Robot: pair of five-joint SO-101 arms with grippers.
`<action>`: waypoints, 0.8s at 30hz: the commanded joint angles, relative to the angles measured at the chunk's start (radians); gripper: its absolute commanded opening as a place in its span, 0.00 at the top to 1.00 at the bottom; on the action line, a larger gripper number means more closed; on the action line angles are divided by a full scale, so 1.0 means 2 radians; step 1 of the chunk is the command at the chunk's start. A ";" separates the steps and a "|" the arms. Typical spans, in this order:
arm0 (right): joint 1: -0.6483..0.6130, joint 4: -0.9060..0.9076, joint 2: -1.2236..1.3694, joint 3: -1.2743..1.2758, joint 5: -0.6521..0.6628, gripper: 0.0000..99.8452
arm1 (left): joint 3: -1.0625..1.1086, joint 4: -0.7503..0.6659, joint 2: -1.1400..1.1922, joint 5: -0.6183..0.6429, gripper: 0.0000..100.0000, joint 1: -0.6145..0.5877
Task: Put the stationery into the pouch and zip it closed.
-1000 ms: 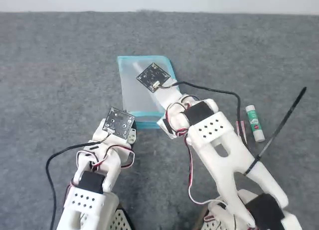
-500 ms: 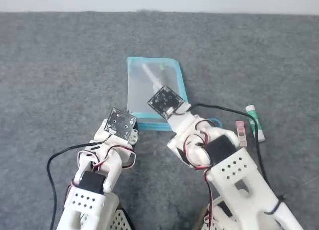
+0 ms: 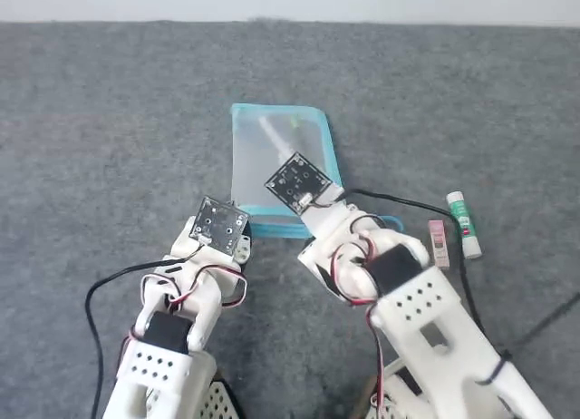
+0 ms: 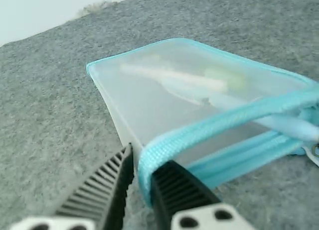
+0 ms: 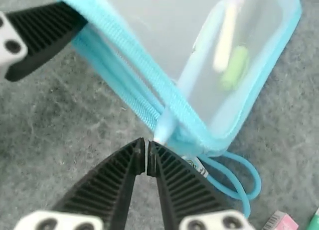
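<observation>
The left claw pinches the zipper corner of the pouch — its mouth edge is held up off the grey counter. The right claw, jaws closed, touches the pen poking from its mouth; a glue stick lies further right.

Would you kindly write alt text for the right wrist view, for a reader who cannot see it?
The shut right gripper sits at the end of a pale blue pen sticking out of the open translucent pouch, whose teal zip edge the left gripper pinches.
</observation>
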 commanded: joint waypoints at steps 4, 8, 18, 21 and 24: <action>0.000 -0.055 0.057 -0.015 0.005 0.99 | -0.004 -0.016 -0.008 0.004 0.99 0.008; 0.000 -0.056 0.089 -0.059 0.005 0.99 | -0.004 -0.016 -0.008 0.004 0.99 0.008; 0.015 0.022 0.161 -0.195 -0.025 0.99 | -0.003 -0.016 -0.008 0.004 0.99 0.007; 0.046 0.113 0.121 -0.222 -0.015 0.92 | 0.000 -0.016 -0.008 0.004 0.99 0.007; 0.073 0.212 0.067 -0.230 0.032 0.83 | 0.000 -0.016 -0.008 0.004 0.99 0.008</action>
